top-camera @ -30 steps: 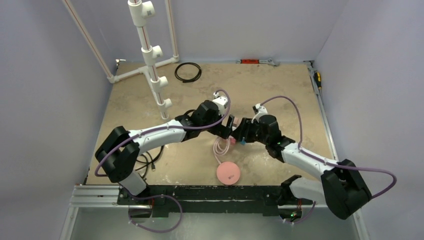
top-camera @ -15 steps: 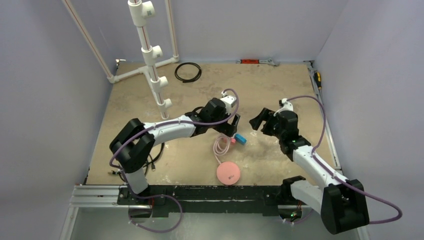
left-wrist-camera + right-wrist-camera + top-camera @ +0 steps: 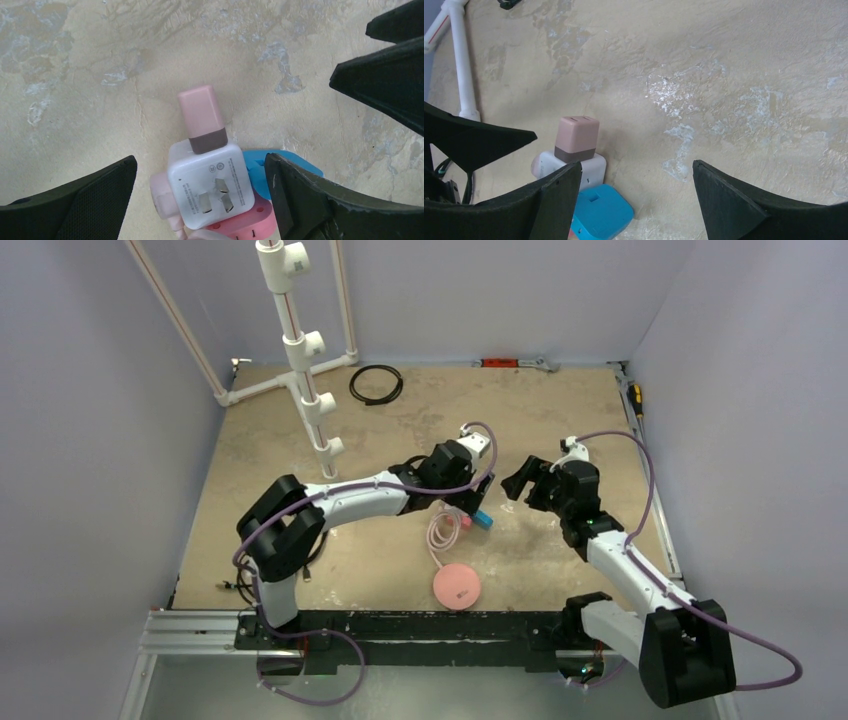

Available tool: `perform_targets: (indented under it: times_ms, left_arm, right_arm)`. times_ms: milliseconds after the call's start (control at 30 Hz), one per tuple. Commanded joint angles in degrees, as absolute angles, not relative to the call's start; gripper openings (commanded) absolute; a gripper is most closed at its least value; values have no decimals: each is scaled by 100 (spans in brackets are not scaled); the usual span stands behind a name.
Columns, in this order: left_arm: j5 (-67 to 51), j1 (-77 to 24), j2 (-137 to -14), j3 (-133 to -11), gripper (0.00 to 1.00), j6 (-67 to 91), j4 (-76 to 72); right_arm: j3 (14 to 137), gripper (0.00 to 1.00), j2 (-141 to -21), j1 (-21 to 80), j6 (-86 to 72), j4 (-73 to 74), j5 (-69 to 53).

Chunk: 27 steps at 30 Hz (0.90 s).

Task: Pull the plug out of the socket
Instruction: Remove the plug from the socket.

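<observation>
The socket (image 3: pixel 212 187), a white cube, lies on the table with several plugs in it. A pink plug with a brown band (image 3: pixel 201 117) stands out of its far face. A blue plug (image 3: pixel 287 162) is on its right, a pale pink one (image 3: pixel 159 195) on its left and a pink one (image 3: pixel 245 227) below. My left gripper (image 3: pixel 200 160) is open and straddles the cube, its fingers apart from it. My right gripper (image 3: pixel 638 167) is open and empty, just right of the cluster. That view shows the cube (image 3: pixel 594 169), the pink plug (image 3: pixel 576 136) and the blue plug (image 3: pixel 601 212). From the top, my left gripper (image 3: pixel 478 502) hides most of the cube.
A pink cable (image 3: pixel 438 535) runs from the cluster to a flat pink disc (image 3: pixel 456 586) near the front. A white pipe stand (image 3: pixel 300 350) and a black cable ring (image 3: pixel 376 383) are at the back left. Tools lie along the back edge (image 3: pixel 515 363) and the right edge (image 3: pixel 635 398).
My right gripper let go and drew back to the right of the cluster. My left gripper moved right and now sits open over the cube, which lies on the table.
</observation>
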State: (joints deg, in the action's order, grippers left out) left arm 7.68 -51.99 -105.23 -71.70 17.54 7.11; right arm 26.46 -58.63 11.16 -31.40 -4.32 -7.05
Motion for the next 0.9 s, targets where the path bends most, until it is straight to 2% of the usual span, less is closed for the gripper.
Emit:
perform_targets:
  times_ms: [0, 167, 400, 867]
  left_arm:
    - [1005, -5269, -10622, -7396, 97, 1627, 855]
    - [1005, -5321, -10792, -7497, 89, 1563, 964]
    - [1127, -5342, -10944, -7656, 71, 1489, 1064]
    - [1290, -5397, -11142, -7771, 68, 1623, 1414]
  right_arm:
    - [2662, 85, -5766, 1065, -3006, -516, -695]
    - [2651, 85, -5787, 1062, -3019, -534, -709]
    - [2645, 85, -5779, 1049, -2989, -555, -715]
    - [2641, 85, -5771, 1032, -2936, -501, -626]
